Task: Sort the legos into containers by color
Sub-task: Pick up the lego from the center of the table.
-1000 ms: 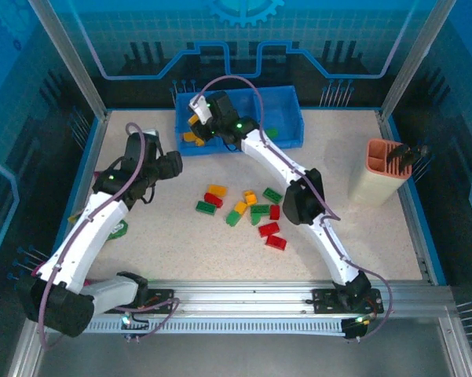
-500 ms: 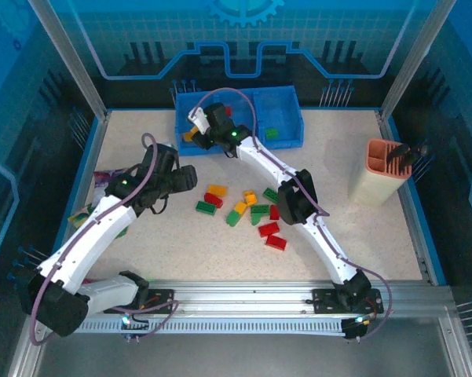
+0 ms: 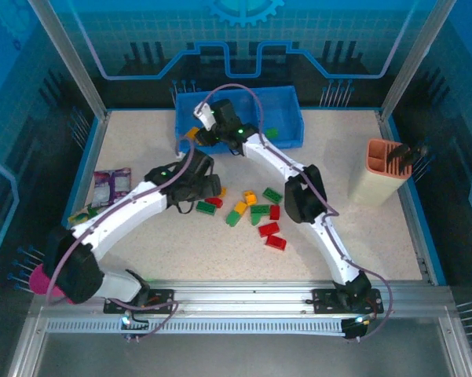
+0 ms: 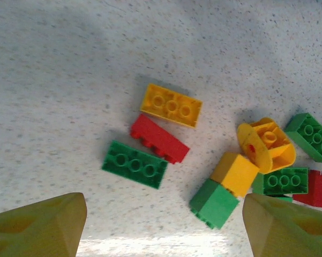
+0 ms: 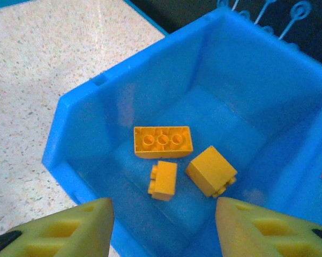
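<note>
Red, green and yellow legos (image 3: 255, 214) lie scattered in the middle of the table. My left gripper (image 3: 211, 187) hovers open over the left end of that pile, nothing between its fingers (image 4: 48, 225). Just ahead of it lie a green brick (image 4: 134, 164), a red brick (image 4: 159, 138) and a yellow brick (image 4: 171, 105), with a yellow-on-green stack (image 4: 225, 188) to the right. My right gripper (image 3: 195, 131) hangs open and empty over the left compartment of the blue tray (image 3: 297, 126). Three yellow bricks (image 5: 163, 142) rest on that compartment's floor (image 5: 123, 101). A green brick (image 3: 272, 133) sits in the right compartment.
An orange-pink slotted holder (image 3: 381, 169) stands at the right. A purple packet (image 3: 111, 185) and a green packet lie near the left edge. A magenta cup (image 3: 42, 281) is at the near left, partly behind the left arm.
The left arm has swung right, from the table's left side to over the brick pile. The right gripper has opened above the tray's left compartment.
</note>
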Controlling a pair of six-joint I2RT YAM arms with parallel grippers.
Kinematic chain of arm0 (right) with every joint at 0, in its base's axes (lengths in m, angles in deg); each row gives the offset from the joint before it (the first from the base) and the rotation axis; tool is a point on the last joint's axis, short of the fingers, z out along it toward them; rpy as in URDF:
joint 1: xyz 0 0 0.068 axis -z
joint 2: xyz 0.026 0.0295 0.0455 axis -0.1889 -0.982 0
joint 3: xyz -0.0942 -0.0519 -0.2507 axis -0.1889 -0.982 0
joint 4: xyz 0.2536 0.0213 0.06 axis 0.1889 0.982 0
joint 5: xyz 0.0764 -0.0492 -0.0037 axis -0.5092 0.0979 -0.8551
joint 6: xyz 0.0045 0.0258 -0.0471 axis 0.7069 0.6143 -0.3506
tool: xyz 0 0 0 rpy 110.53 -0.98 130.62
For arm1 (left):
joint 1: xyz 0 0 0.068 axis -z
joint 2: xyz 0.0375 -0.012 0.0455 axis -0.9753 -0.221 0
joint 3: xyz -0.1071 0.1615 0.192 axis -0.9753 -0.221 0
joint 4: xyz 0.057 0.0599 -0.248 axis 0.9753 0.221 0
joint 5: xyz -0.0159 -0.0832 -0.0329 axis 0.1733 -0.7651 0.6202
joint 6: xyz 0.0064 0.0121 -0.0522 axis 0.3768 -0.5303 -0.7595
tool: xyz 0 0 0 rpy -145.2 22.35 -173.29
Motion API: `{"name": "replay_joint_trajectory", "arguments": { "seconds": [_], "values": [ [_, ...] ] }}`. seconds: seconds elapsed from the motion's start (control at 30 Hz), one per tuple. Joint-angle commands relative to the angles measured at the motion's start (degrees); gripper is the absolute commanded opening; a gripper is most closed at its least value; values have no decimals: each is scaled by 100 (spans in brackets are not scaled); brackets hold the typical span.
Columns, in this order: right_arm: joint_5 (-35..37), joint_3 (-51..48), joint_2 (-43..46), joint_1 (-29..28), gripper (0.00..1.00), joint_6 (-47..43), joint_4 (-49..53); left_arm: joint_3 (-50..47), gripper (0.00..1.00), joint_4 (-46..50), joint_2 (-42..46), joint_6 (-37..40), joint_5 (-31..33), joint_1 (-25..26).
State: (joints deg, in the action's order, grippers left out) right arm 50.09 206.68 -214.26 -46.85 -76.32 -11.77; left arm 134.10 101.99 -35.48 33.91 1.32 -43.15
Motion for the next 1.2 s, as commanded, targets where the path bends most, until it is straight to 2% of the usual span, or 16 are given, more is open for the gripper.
{"name": "replay_joint_trajectory", "arguments": {
  "seconds": [0.0, 0.17, 0.23, 0.37, 0.53, 0.9, 1.17],
  "values": [
    [42, -763, 1461, 213, 54, -25, -618, 429, 78, -171, -584, -466, 168, 342],
    [267, -2640, 2869, 608, 55, 432, -829, 1188, 77, -123, -1575, -822, 221, 691],
    [367, -3521, 3556, 854, 56, 870, -824, 1507, 77, -89, -1896, -880, 299, 824],
    [5, -4927, 4526, 1395, 55, 1715, -799, 2035, 76, 170, -2444, -1158, 270, 902],
    [-79, -6227, 5463, 1697, 56, 1990, -1021, 2550, 77, 603, -2936, -1471, 415, 1006],
    [161, -6773, 5690, 1733, 57, 1958, -865, 3169, 74, 719, -3778, -1718, 168, 1037],
    [174, -6852, 5639, 1813, 59, 1953, -811, 3191, 66, 622, -4120, -1683, -224, 1026]
  ]
}}
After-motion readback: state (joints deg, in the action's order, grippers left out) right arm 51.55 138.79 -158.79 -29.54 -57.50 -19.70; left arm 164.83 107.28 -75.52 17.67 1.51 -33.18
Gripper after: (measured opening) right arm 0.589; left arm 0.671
